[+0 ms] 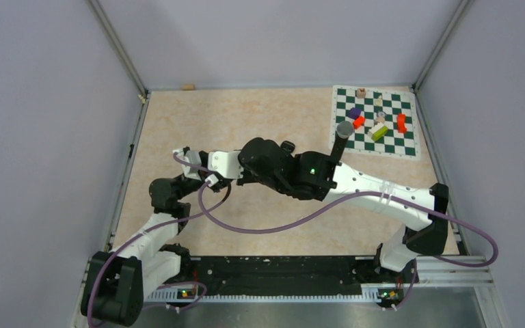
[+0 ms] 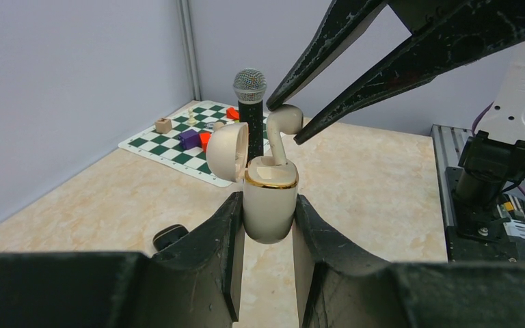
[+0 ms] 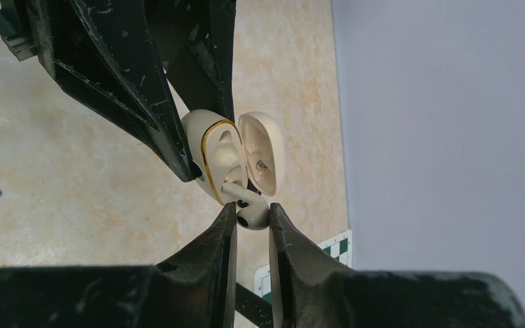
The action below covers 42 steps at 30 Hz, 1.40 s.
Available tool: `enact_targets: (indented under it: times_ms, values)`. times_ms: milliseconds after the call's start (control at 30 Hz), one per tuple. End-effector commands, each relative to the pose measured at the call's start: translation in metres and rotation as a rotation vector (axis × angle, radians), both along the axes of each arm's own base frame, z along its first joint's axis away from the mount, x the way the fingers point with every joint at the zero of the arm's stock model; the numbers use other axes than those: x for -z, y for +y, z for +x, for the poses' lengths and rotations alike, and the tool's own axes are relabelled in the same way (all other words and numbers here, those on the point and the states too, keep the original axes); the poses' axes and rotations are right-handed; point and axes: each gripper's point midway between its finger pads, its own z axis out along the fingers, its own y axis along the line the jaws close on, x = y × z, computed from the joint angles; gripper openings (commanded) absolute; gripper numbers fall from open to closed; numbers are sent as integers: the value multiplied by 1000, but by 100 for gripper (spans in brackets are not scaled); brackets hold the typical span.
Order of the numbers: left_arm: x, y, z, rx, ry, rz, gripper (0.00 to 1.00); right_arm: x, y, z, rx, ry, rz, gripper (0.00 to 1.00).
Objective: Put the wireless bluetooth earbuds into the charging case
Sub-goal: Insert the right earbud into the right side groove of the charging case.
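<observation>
The left gripper (image 2: 268, 203) is pinching a cream charging case (image 2: 269, 217) with a gold rim. Its two dark fingers are pressing on opposite sides of the case and holding it upright above the beige marbled table (image 2: 383, 178), in the lower centre of the left wrist view. The case's lid (image 2: 227, 152) is standing open, tipped back to the left. The right gripper (image 2: 288, 123) is reaching in from the upper right of that view, its narrow fingertips squeezing the rounded head of a whitish earbud (image 2: 277, 145). The bud's stem is pointing down into the mouth of the case, with its lower end sitting inside the gold rim and its head showing well above it. In the right wrist view the same bud is sitting between the two fingers at the bottom centre, its stem crossing the rim toward the case's hollow interior. In the overhead view the two arms are meeting near the middle of the table, and their wrists are hiding the case and bud. Behind the case, a microphone (image 2: 249, 102) is standing upright at the near edge of a green-and-white chessboard mat (image 2: 171, 147), where purple and red blocks (image 2: 190, 139) are lying. A small dark object (image 2: 169, 237) is resting on the table just left of the left gripper's finger, and what it is cannot be told.
</observation>
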Motion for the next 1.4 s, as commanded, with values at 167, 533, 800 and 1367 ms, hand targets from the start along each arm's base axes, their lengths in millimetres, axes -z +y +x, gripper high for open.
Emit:
enact_targets:
  times_ms: [167,533,800,1367]
  values:
    - [-16,4,-2,-19,-68,-27,1,-6,8,-7,-16,-28,8,17]
    - [-17,5,-1,-23,-68,-28,0,-10,1,5,43,-132,-14,17]
    - [-17,5,0,-25,-64,-28,0,-16,3,-4,4,-83,23,17]
    - [-19,6,-1,-27,-64,-35,0,5,12,-16,-55,-5,1,17]
